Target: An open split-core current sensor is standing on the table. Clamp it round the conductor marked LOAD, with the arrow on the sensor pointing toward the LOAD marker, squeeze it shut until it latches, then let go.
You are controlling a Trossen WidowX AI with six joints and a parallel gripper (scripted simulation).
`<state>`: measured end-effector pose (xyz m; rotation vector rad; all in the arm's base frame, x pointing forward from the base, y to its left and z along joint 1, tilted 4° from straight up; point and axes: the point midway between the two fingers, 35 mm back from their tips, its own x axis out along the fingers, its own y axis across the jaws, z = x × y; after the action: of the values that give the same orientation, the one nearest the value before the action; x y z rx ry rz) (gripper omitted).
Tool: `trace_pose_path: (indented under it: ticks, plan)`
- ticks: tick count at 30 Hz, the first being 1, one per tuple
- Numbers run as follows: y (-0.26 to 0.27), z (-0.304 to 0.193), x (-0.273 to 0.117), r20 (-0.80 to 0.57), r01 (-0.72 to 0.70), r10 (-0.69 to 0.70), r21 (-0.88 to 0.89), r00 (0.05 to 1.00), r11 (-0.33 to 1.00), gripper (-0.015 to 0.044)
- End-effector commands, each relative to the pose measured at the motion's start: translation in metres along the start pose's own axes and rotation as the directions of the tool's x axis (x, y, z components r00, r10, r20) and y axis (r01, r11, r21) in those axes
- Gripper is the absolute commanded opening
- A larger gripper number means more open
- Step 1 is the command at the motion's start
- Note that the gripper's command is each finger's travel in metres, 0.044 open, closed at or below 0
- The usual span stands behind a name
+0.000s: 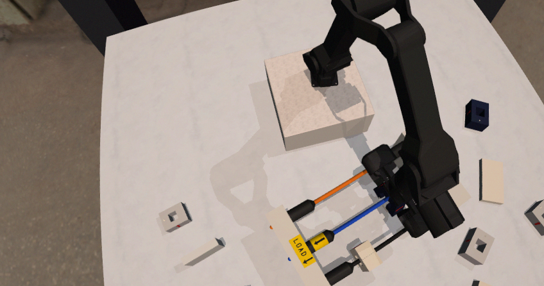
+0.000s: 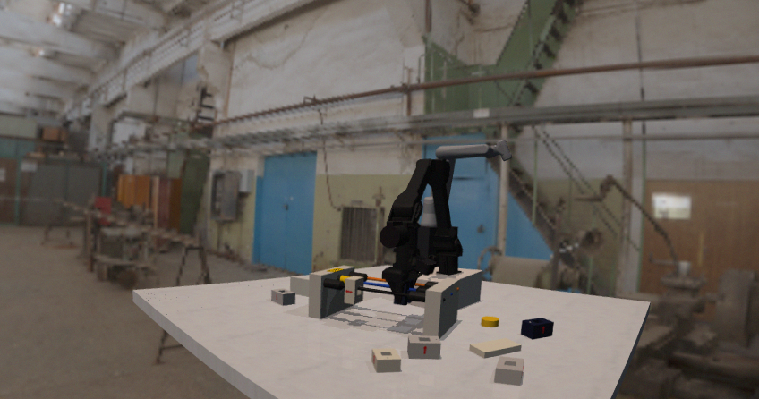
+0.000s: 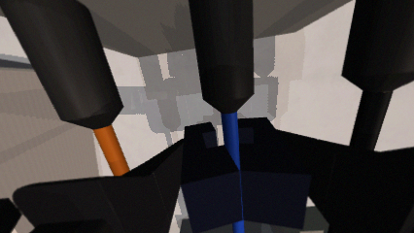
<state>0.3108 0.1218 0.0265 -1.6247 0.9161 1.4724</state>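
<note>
The dark navy sensor (image 1: pixel 396 208) (image 2: pixel 400 300) (image 3: pixel 274 199) sits around the blue conductor (image 1: pixel 360 216) (image 3: pixel 230 127). In the wrist view its halves meet along the near seam, while a gap shows between their far ends. It has a red mark, but the arrow's direction is not readable. The LOAD label (image 1: pixel 299 247) is on the end post, and a yellow arrow band (image 1: pixel 319 241) (image 2: pixel 345 278) is on the blue conductor's black sleeve. My gripper (image 1: pixel 389 199) (image 3: pixel 226 138) is shut on the sensor, one finger on each side. Whether it is latched cannot be told.
The orange conductor (image 1: pixel 339 186) (image 3: pixel 111 151) and black conductor (image 1: pixel 389 240) (image 3: pixel 371 116) run close on either side. A cream block (image 1: pixel 368 256) (image 2: pixel 352 291) surrounds the black one. Posts (image 2: pixel 327 293) (image 2: pixel 440 309) hold the ends. Another navy block (image 1: pixel 471 119) (image 2: pixel 536 330) and several pale blocks stand around.
</note>
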Motion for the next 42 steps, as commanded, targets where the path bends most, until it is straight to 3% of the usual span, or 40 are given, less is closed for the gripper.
trace_pose_path:
  ticks: [1, 7, 42]
  plan:
    - [-0.0004, 0.0, -0.0004, 0.0, 0.002, -0.002, 0.0, 1.0, 1.0, 0.0155]
    - [-0.0004, 0.0, -0.0004, 0.0, 0.002, -0.002, 0.0, 1.0, 1.0, 0.0]
    - [-0.0004, 0.0, -0.0004, 0.0, 0.002, -0.002, 0.0, 1.0, 1.0, 0.0]
